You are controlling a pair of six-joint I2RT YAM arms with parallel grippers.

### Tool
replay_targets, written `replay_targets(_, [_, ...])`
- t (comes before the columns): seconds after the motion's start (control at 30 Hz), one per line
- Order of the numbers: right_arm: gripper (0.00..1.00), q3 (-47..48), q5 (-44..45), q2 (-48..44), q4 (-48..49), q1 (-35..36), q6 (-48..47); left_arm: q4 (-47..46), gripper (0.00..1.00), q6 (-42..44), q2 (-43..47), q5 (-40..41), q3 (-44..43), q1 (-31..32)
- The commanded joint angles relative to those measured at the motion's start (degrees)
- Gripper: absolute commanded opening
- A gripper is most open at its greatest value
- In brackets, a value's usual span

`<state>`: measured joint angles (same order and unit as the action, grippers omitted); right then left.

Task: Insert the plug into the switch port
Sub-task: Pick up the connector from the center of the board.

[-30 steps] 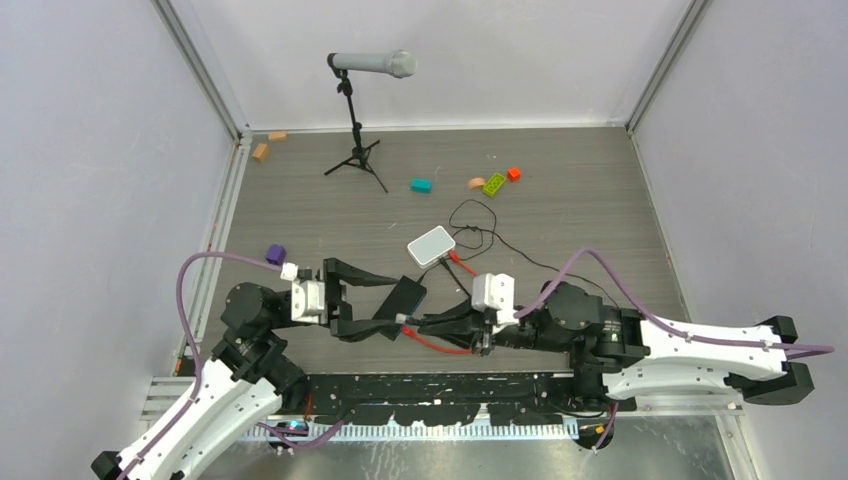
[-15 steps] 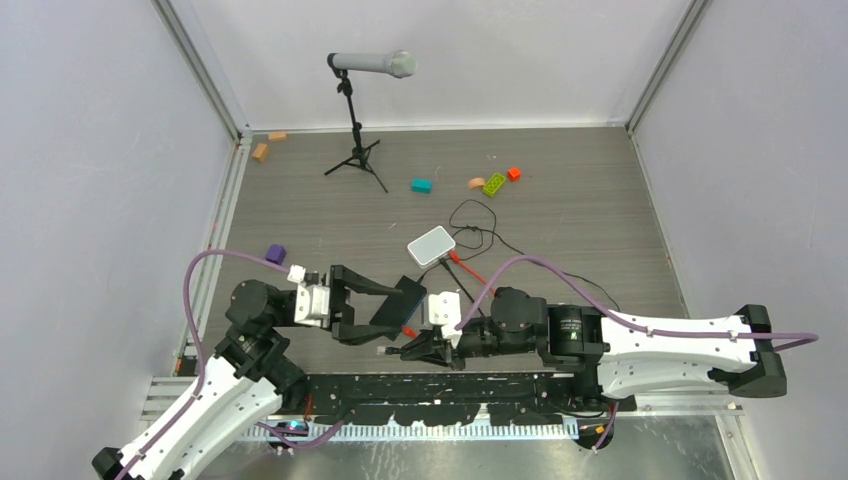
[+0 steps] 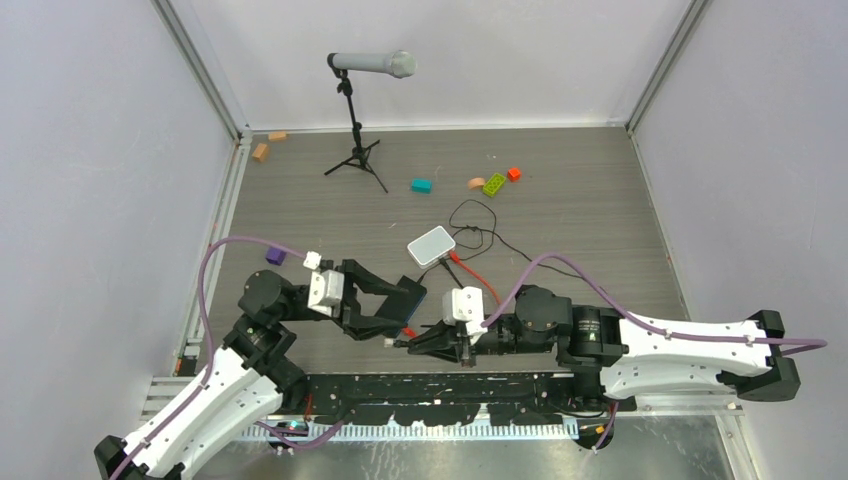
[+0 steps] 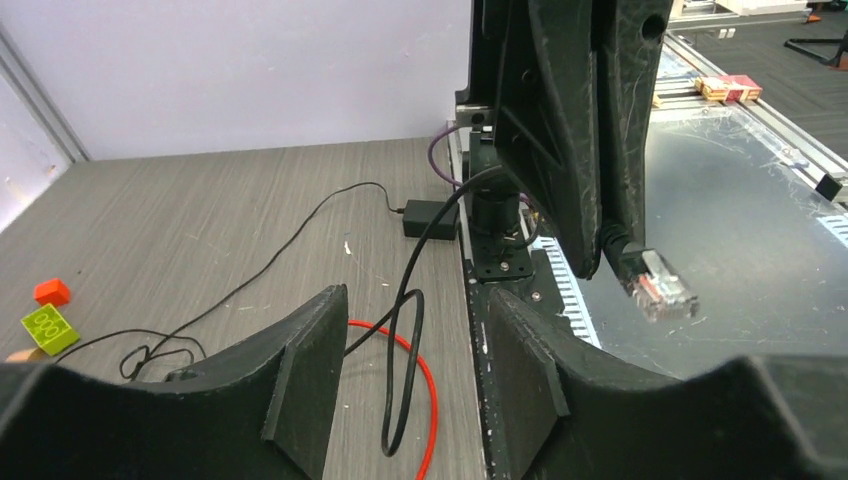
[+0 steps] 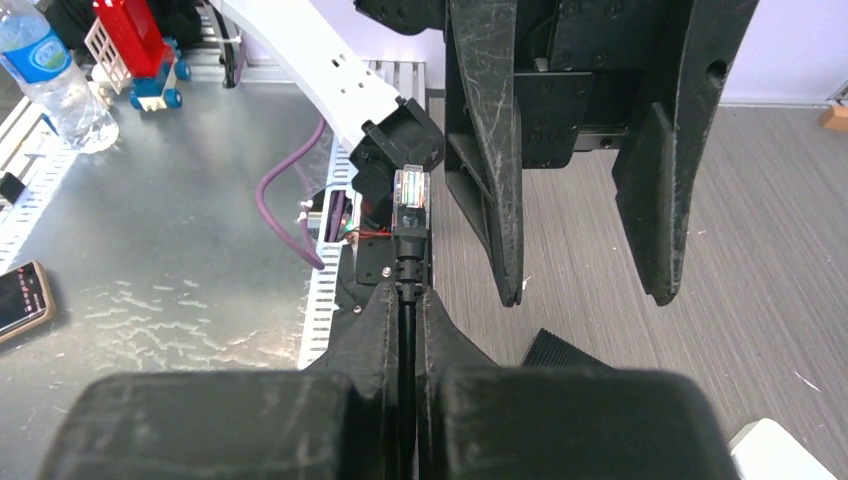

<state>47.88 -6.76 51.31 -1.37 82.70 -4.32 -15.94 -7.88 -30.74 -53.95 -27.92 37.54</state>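
Nearest, at the lower middle of the overhead view, the right gripper (image 5: pixel 407 295) was seen pinching the plug (image 5: pixel 411 190) by its black boot. The clear tip stood free of the fingertips and pointed toward the left of the frame. Just beyond it, the left gripper (image 4: pixel 415 300) was held spread wide with nothing between its fingers, so that the plug hung in front of that gap, apart from both fingers. A flat black shape beside the left fingertips was taken for the switch (image 3: pixel 414 297). Its blue edge and its port could not be made out in any view. The red cable (image 4: pixel 430 400) lay looped on the table. Farther up the overhead frame a white box (image 3: pixel 432 245) and a microphone stand (image 3: pixel 355 130) were seen, well apart from the work.

The step in hand was judged to be the lining-up before insertion. It would be done well if the switch were first braced by the left gripper, so that it could not slide. The plug should be kept level, squared to the socket and pushed straight along its own axis. Slack should be left in the cable.
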Motion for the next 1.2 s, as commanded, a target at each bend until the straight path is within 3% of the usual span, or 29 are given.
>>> replay_targets(0.0, [0.02, 0.1, 1.6, -1.5, 3.6, 0.0, -0.7, -1.9, 0.54, -2.8, 0.3, 2.6, 0.0, 0.1])
replay_targets(0.2, [0.01, -0.1, 2.2, -1.0, 3.0, 0.0, -0.5, 1.2, 0.52, -9.7, -1.5, 12.4, -1.1, 0.1])
replay_targets(0.37, [0.00, -0.3, 13.5, -0.8, -2.6, 0.0, -0.6, 15.5, 0.51, -20.0, -6.7, 34.7, -6.2, -0.2])
replay_targets(0.53, [0.00, 3.0, 29.0, 1.9, -15.8, -0.1, -3.0, 16.2, 0.61, -26.5, -11.1, 37.2, -4.1, -5.1])
replay_targets(0.67, [0.00, 6.4, 44.6, 9.2, -25.0, -0.1, -7.0, 16.2, 0.61, -30.2, -11.8, 39.6, -0.8, -11.0])
replay_targets(0.8, [0.01, 9.3, 51.1, 19.7, -29.3, -0.1, -7.6, 19.0, 0.60, -29.8, -10.0, 44.1, 1.9, -13.5])
replay_targets(1.03, [0.00, 4.2, 51.4, 37.4, -20.9, -0.1, -2.7, 19.3, 0.61, -30.8, -7.9, 45.0, 7.0, -13.6])
replay_targets(1.17, [0.00, 1.0, 51.3, 40.9, -13.4, 0.0, 0.9, 18.5, 0.61, -31.1, -7.5, 45.5, 9.0, -13.6])
